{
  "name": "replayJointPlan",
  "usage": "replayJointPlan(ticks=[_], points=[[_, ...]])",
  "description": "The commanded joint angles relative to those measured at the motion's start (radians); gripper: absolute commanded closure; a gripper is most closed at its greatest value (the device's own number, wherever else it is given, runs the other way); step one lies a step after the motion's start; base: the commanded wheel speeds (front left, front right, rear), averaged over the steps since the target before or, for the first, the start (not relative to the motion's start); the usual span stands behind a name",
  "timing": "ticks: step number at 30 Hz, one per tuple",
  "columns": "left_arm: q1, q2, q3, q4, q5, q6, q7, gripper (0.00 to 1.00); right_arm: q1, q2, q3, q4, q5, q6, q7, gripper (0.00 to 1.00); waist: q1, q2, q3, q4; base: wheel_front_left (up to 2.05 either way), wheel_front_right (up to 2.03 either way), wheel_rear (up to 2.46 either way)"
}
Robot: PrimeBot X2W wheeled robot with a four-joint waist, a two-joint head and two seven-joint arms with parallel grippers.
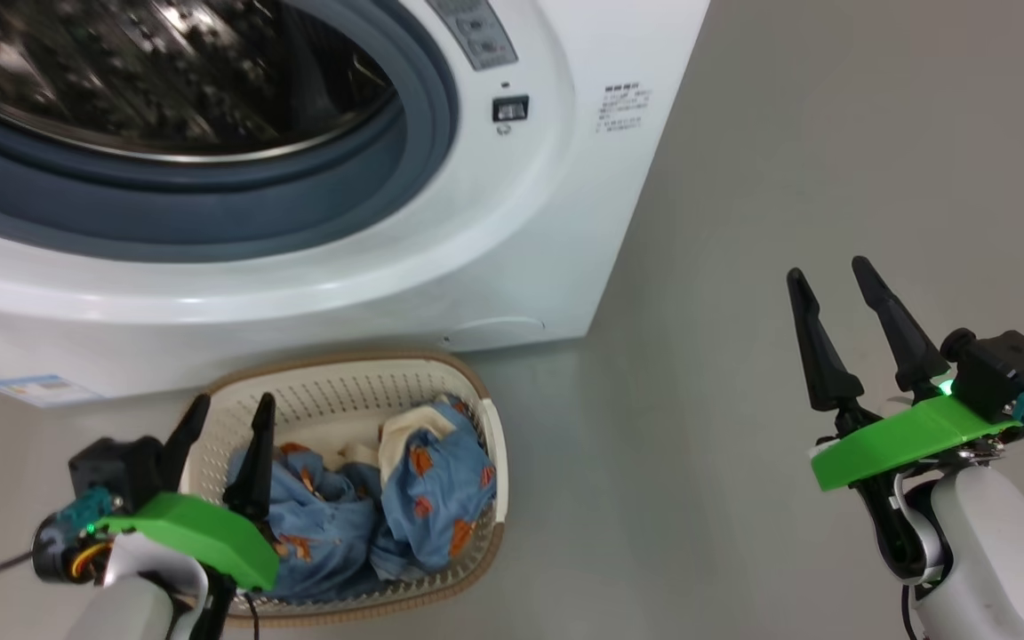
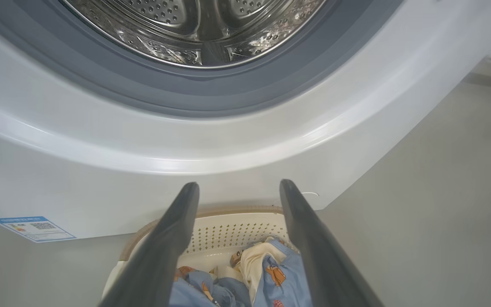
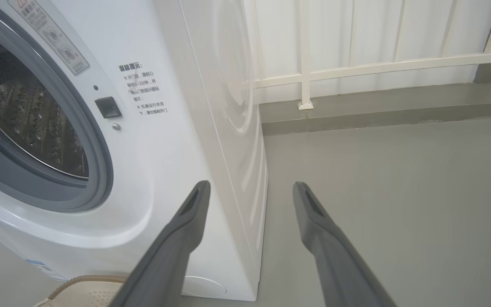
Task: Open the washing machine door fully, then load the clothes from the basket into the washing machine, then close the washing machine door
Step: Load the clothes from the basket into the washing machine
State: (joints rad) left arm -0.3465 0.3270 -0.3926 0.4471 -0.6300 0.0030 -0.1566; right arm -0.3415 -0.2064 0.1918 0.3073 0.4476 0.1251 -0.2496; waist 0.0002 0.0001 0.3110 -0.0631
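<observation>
Grey floor (image 1: 788, 133), washer (image 1: 494, 231) at 12, basket (image 1: 343, 400) at its foot holds clothes (image 1: 428, 480) — left gripper (image 1: 233, 402) spread over them; right gripper (image 1: 827, 268) spread, 3 o'clock.

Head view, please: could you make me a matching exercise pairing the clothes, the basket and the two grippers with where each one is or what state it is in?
Things:
1. clothes
2. basket
3. left gripper
4. right gripper

Places or states:
A. open, over bare grey floor to the right of the machine
B. standing on the floor in front of the washing machine
C. piled inside the basket
D. open, at the basket's left side

Pairs: 1-C, 2-B, 3-D, 4-A
</observation>
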Motion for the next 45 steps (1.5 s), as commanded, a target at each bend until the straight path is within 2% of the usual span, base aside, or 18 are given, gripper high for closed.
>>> replayJointPlan(ticks=[1,14,20,29,38,45], points=[[-0.04,0.026,0.028,-0.004,0.0,-0.007,0.0,0.0,-0.017,-0.001,0.012,-0.027,-0.014,0.006,-0.012,0.0,-0.0002,-0.0001,0.059,-0.025,0.0,0.0,0.0],[-0.204,-0.014,-0.03,0.207,0.003,-0.091,0.01,0.0,-0.054,0.03,-0.004,-0.05,-0.045,0.006,-0.012,0.0,-0.0002,-0.0001,0.237,-0.058,0.0,0.0,0.0],[-0.301,-0.025,-0.089,0.352,0.001,-0.124,0.048,0.0,-0.09,0.054,0.0,-0.066,-0.056,0.006,-0.012,0.0,-0.0002,-0.0001,0.332,-0.085,0.0,0.0,0.0],[-0.402,-0.032,-0.209,0.477,-0.029,-0.133,0.111,0.0,-0.124,0.082,0.014,-0.074,-0.067,0.006,-0.012,0.0,-0.0002,-0.0001,0.43,-0.122,0.0,0.0,0.0],[-0.451,0.003,-0.332,0.51,-0.099,-0.133,0.154,0.0,-0.15,0.102,0.029,-0.077,-0.068,0.006,-0.012,0.0,-0.0002,-0.0001,0.49,-0.164,0.0,0.0,0.0],[-0.505,0.02,-0.378,0.58,-0.165,-0.134,0.196,0.0,-0.165,0.117,0.044,-0.082,-0.068,0.006,-0.012,0.0,-0.0002,-0.0001,0.543,-0.196,0.0,0.0,0.0]])
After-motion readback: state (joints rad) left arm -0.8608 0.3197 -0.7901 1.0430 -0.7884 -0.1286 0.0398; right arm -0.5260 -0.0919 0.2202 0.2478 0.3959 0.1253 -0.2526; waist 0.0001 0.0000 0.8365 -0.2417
